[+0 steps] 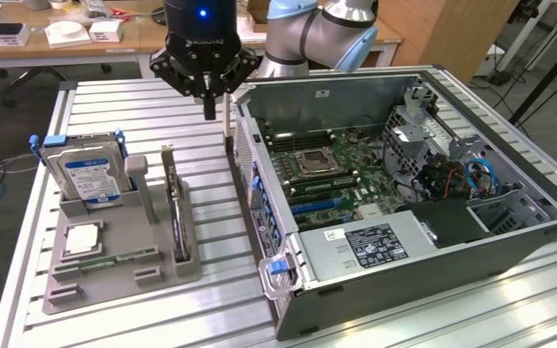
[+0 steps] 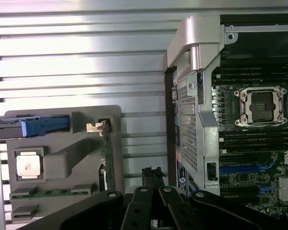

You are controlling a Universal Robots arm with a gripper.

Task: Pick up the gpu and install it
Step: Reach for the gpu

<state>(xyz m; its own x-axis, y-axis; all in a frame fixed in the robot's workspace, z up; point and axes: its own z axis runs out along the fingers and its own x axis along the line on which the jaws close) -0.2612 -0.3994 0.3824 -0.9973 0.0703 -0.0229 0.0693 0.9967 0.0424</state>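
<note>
Exterior view | arm vertical, gripper (image 1: pixel 209 112) pinched shut, empty, pointing down | gpu (image 1: pixel 175 217) upright in holder (image 1: pixel 114 279) at seven o'clock

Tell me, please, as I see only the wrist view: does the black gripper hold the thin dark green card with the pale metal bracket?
Observer: No. In the exterior view the gripper hangs shut and empty, well above the slatted metal table.
Operator: Where is the card then?
Observer: The gpu stands on its long edge in a slot of the grey plastic holder, untouched.
Operator: What stands beside it?
Observer: A silver hard drive with blue rails, upright on the exterior view's left of the card, showing its blue label to that camera.
</note>
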